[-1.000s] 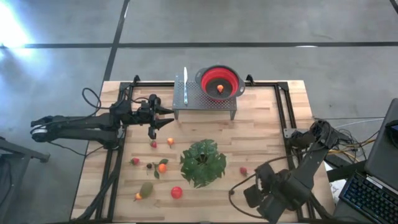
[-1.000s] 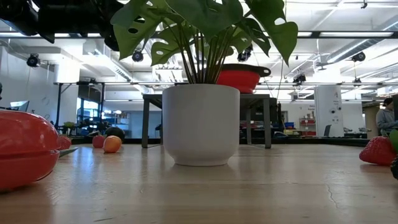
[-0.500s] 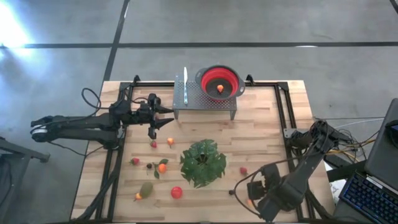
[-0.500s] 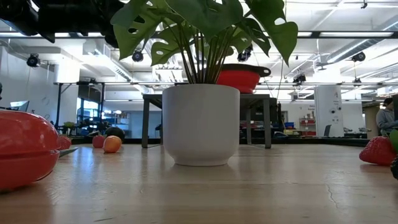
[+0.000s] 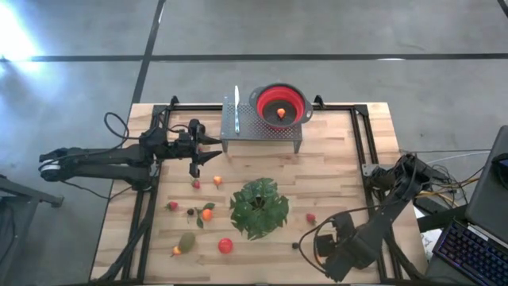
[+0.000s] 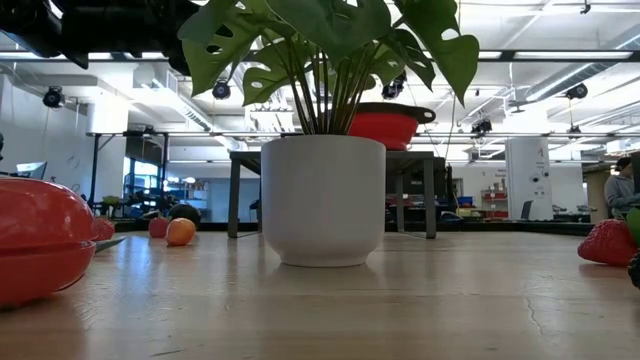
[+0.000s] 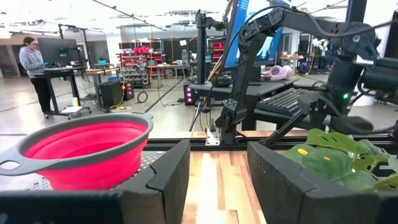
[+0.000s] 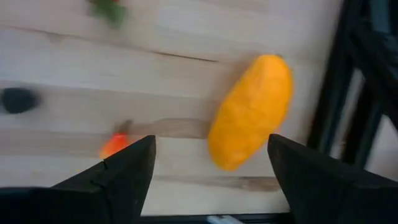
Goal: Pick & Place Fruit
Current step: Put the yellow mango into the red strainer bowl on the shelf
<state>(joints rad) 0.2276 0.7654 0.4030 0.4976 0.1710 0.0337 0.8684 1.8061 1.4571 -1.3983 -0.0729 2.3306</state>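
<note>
L gripper [image 5: 213, 148] hangs left of the potted plant [image 5: 259, 207], toward the rack, fingers spread w/ nothing between. Small fruit [image 5: 206, 214] lies scattered on the table [image 5: 333, 159] left of the plant; one orange piece [image 5: 281, 112] sits in the red colander [image 5: 279, 104]. R gripper [image 5: 324, 250] is right of the plant near the table's front edge, fingers [image 8: 118, 169] wide over a yellow-orange oblong fruit [image 8: 250, 112], prob. a mango, not touching it.

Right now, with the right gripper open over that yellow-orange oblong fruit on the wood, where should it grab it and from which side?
Probably across the middle of the yellow-orange oblong fruit, from straight above. It lies flat on the table, tilted relative to the right gripper, whose open fingers sit off to one side. Turning the wrist so the fingers close across the narrow width, not end to end, looks safest.
</note>
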